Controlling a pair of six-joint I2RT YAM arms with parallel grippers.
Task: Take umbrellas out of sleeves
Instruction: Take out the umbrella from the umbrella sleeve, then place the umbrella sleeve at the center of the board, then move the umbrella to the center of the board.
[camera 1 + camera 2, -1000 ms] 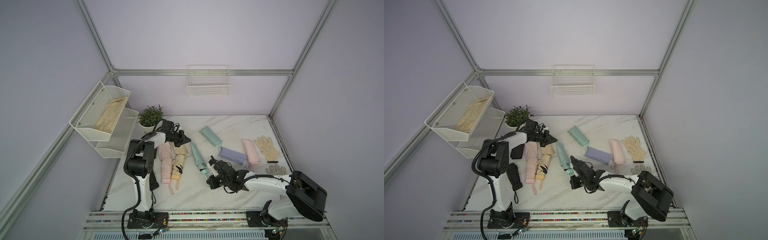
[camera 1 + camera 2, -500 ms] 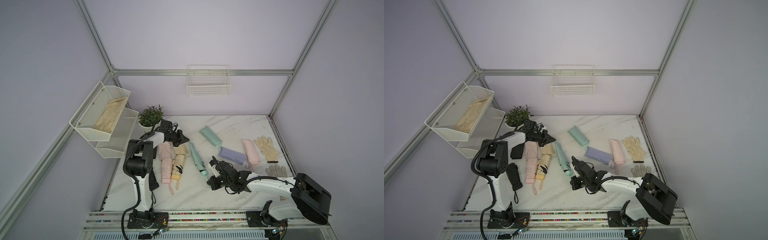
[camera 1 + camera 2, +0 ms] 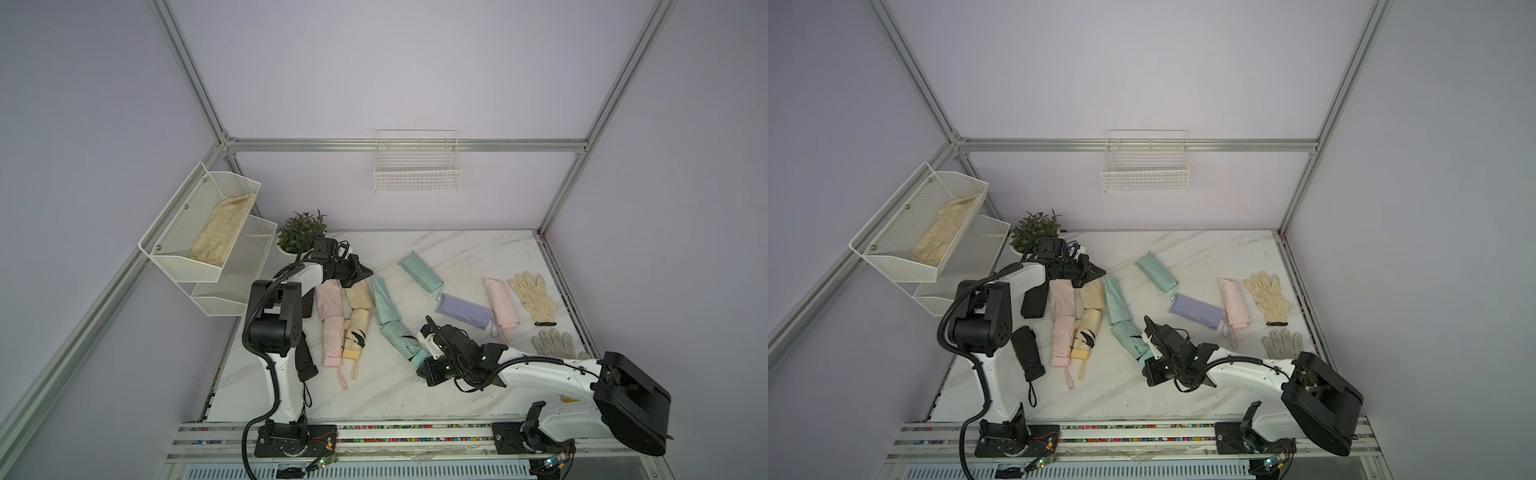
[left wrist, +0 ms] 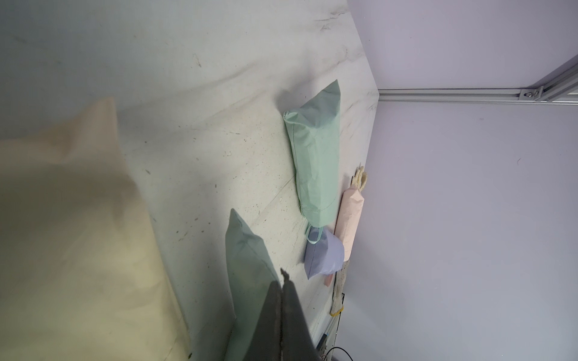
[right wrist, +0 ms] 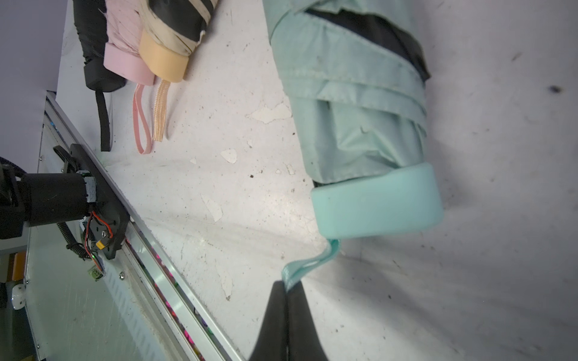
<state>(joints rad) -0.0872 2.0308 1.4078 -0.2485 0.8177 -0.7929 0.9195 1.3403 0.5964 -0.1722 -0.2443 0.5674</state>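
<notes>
Though lost in both top views, plain at the wrists: loop (image 5: 312, 262) pinched in closed right pincer (image 5: 286, 287), mint sleeve (image 4: 247, 259) nipped by closed left pincer (image 4: 283, 279). Right arm (image 3: 540, 372) laid low along the desk (image 3: 374, 392), left arm (image 3: 272, 328) reared high; mint umbrella (image 3: 400, 337) mid-desk, half out.

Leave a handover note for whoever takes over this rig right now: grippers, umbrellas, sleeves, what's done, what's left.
Left gripper: shut, pinching the far end of the mint green sleeve.
Right gripper: shut on the wrist loop of the mint green umbrella, which is mostly out of that sleeve.
Done: black umbrella, pink umbrella and yellow umbrella lie out on the table near the left arm.
Left: finish this pull, then empty the full ones mid-table: second mint green sleeve, lilac sleeve, and the pink sleeve beside the gloves.
</notes>
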